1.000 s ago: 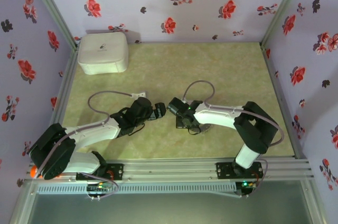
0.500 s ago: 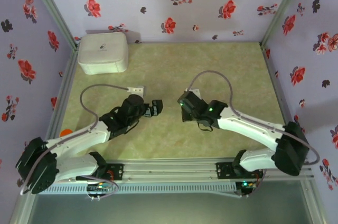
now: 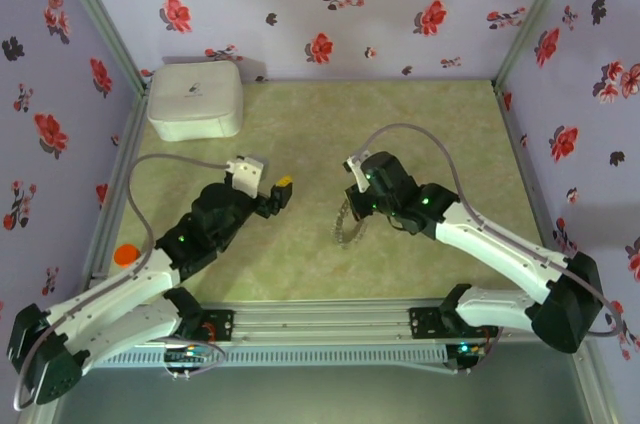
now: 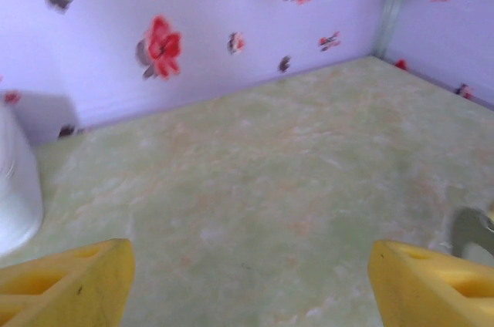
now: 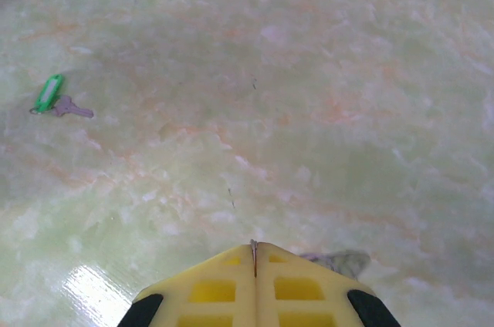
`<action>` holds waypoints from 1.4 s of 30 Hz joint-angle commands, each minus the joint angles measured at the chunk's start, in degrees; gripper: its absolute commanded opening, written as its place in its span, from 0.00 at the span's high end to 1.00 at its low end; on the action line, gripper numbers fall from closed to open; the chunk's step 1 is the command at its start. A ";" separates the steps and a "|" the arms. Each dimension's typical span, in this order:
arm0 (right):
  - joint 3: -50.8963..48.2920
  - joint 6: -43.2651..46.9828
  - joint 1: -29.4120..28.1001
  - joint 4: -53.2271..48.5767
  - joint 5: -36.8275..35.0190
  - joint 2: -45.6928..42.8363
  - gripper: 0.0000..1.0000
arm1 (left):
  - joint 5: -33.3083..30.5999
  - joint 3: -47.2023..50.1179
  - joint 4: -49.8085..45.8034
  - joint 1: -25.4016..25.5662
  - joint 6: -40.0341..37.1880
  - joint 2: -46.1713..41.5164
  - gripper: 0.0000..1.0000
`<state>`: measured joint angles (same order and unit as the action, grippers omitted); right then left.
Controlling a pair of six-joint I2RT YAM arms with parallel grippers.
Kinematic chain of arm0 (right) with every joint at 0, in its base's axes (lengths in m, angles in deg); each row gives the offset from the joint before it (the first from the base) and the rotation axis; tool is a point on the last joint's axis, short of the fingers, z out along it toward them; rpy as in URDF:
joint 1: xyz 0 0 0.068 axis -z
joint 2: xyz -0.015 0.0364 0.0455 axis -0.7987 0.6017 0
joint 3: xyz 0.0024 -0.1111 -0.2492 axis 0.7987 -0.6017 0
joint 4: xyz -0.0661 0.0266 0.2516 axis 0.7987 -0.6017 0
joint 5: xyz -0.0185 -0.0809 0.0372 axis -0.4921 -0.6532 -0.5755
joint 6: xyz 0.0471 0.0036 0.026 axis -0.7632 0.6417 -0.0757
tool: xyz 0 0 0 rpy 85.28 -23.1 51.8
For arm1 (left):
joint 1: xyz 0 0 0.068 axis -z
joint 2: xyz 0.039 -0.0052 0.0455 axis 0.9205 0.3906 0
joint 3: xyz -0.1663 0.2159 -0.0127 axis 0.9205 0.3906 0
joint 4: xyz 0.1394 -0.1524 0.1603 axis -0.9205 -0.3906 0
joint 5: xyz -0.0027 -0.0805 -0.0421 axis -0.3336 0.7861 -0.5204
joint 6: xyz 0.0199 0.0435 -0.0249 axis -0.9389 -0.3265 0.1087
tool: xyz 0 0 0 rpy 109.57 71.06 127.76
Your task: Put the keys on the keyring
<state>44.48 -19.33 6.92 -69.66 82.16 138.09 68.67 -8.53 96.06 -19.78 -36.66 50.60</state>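
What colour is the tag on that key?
The tag is bright green, clearest in the right wrist view.

One green-tagged key (image 5: 48,93), one silvery-grey keyring (image 3: 346,230), one white box (image 3: 195,99)

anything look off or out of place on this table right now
Nothing spilled or broken. The small green-tagged key lies alone on the marbled green table, apart from the thin silvery-grey toothed ring in the shut right gripper. That gripper holds the ring.
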 commanded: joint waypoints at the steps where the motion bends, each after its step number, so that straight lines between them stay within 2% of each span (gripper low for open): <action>1: 0.57 9.20 1.18 5.79 6.05 -1.57 1.00 | 11.31 5.86 10.27 -0.22 -12.92 -3.19 0.20; 3: 0.03 12.90 1.17 6.96 8.39 -1.94 1.00 | 15.32 8.53 14.86 -0.20 -17.62 -4.39 0.20; 7: 0.24 19.70 1.18 7.47 14.02 -2.17 1.00 | 21.34 9.63 17.19 -0.11 -25.62 -3.52 0.19; 10: -0.23 24.00 1.20 9.31 15.95 -2.53 1.00 | 26.62 7.55 13.12 -0.02 -30.30 -1.62 0.33; 17: 0.98 32.54 1.11 8.93 23.67 -0.19 1.00 | 30.54 6.50 10.64 0.15 -34.51 2.02 0.40; 22: 1.67 37.78 0.71 5.85 27.09 0.80 1.00 | 32.60 7.02 10.08 0.11 -34.49 2.14 0.49; 28: 1.39 41.05 -1.52 4.77 27.64 1.00 1.00 | 35.49 7.29 10.16 0.13 -31.32 2.86 0.54; 32: 1.02 42.50 -3.36 4.18 26.75 0.90 1.00 | 36.61 7.71 10.96 0.15 -29.99 4.47 0.67; 37: -0.24 44.26 -4.93 3.84 26.67 -0.28 1.00 | 36.52 11.30 20.27 0.24 -24.93 5.26 0.69; 42: -1.79 45.25 -5.99 4.14 24.74 -1.47 1.00 | 38.26 12.11 18.43 0.33 -24.37 6.28 0.68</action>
<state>43.83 23.84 1.44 -65.79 107.76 138.55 104.55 2.74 112.30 -19.76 -62.89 56.48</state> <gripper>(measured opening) 0.065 0.316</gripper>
